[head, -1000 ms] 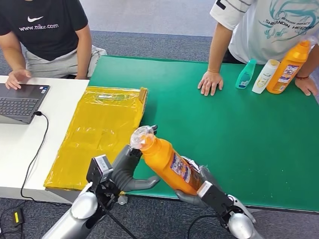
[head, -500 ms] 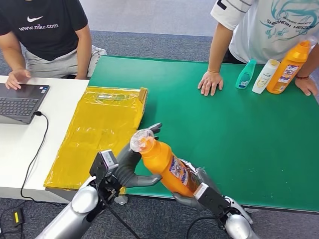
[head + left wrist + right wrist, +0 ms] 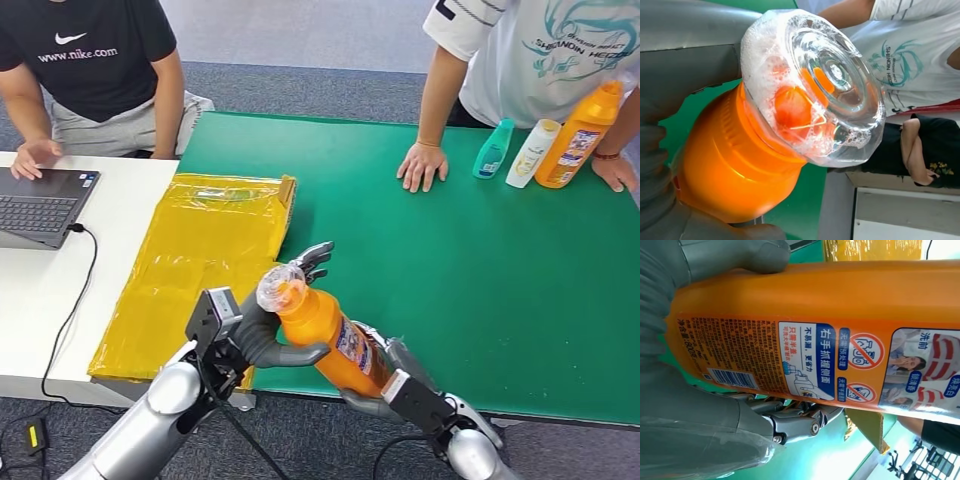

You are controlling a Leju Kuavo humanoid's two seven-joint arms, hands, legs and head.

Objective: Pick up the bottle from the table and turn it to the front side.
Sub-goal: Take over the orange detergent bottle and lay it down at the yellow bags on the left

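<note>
Gripping bottle [image 3: 332,335] base, right hand [image 3: 377,385]; left hand [image 3: 275,325] cups neck loosely, so mid-turn slip could drop it.

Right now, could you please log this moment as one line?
orange bottle: lifted, tilted | right hand: holds base | left hand: cups neck | table: green

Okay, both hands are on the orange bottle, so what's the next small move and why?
Probably close the left hand's fingers around the orange bottle's neck: it is off the green table, and the right wrist view shows barcode and fine print.
</note>
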